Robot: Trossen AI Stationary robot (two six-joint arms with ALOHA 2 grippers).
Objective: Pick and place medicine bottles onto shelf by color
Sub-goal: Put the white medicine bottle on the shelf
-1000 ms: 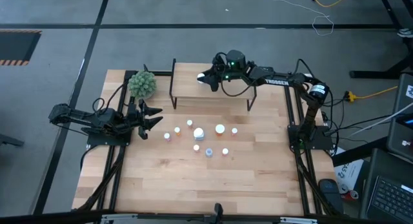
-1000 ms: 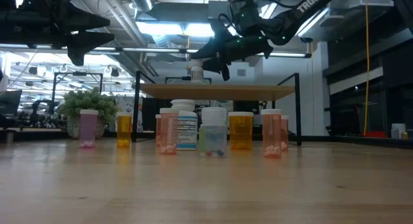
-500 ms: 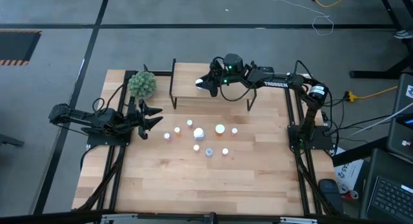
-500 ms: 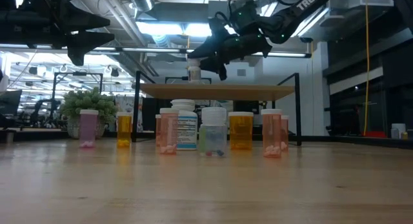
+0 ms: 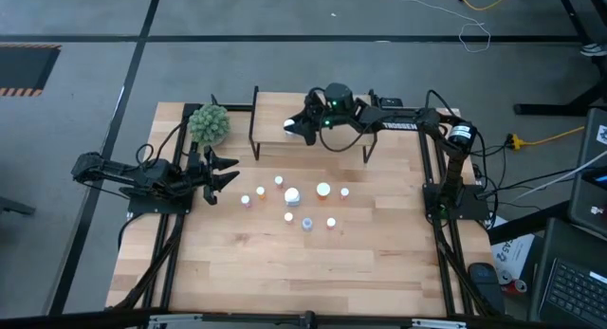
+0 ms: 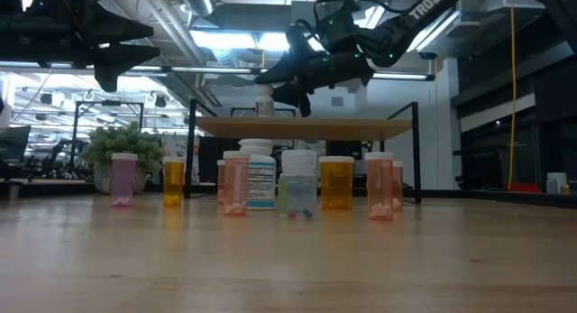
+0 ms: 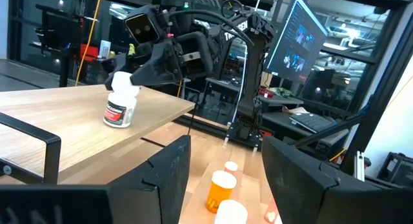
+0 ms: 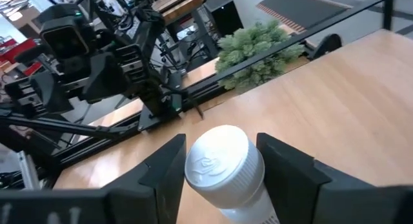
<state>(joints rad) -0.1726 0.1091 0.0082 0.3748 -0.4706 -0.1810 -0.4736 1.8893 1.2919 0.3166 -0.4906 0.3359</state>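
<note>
A white medicine bottle (image 5: 289, 128) (image 7: 120, 106) stands on its base on the shelf (image 5: 275, 106) (image 6: 361, 126), near the left part of the board. My right gripper (image 5: 296, 125) (image 8: 221, 137) reaches level over the shelf, and its fingers stand close on either side of the bottle's white cap (image 8: 222, 162). Several more bottles (image 5: 294, 201) (image 6: 297, 182), orange, white and pale, stand on the table in front of the shelf. My left gripper (image 5: 228, 170) (image 7: 226, 146) waits open at the table's left with nothing between its fingers.
A green spiky plant ball (image 5: 209, 123) (image 6: 122, 146) sits at the shelf's left end, near my left gripper. The shelf's black frame legs (image 5: 254, 120) stand at its corners. The near half of the wooden table (image 5: 303, 272) is bare.
My right gripper has gone toward the table's near edge and a little toward its left over the shelf, sinking slightly, with the white bottle between its fingers. The bottle now stands farther left on the board.
</note>
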